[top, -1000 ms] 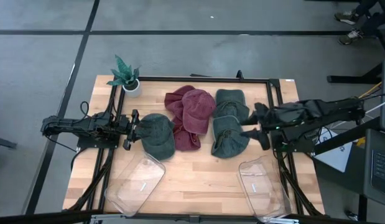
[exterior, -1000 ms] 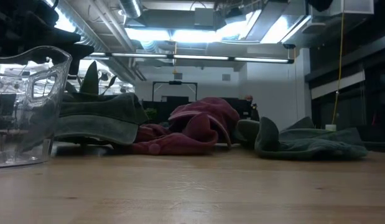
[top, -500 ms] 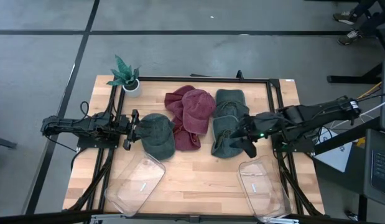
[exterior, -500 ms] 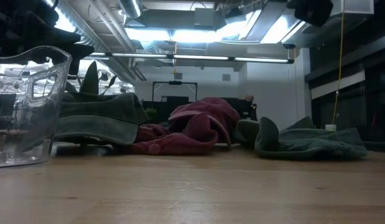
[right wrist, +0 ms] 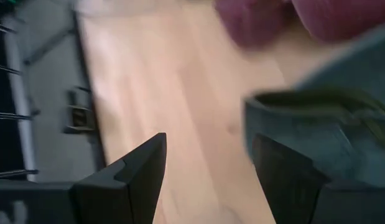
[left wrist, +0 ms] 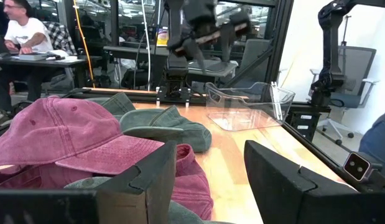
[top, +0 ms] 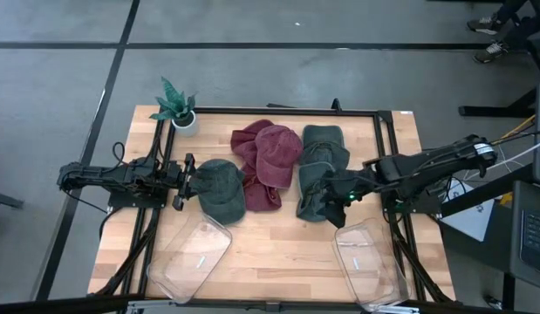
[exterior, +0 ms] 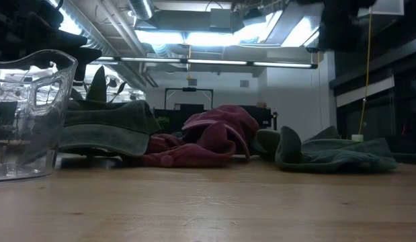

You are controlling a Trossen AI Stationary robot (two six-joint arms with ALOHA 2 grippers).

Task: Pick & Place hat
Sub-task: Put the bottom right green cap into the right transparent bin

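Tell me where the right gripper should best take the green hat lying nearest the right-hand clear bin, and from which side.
Probably at the raised fold along the green hat's front edge, coming from above on the right arm's side. The right gripper, open, already hangs over that edge, and the fabric there stands up from the table enough for fingers to close around, unlike the flattened crown.

no writing to read anywhere here: no labels, brands, numbers or signs come out legibly in any of the views.
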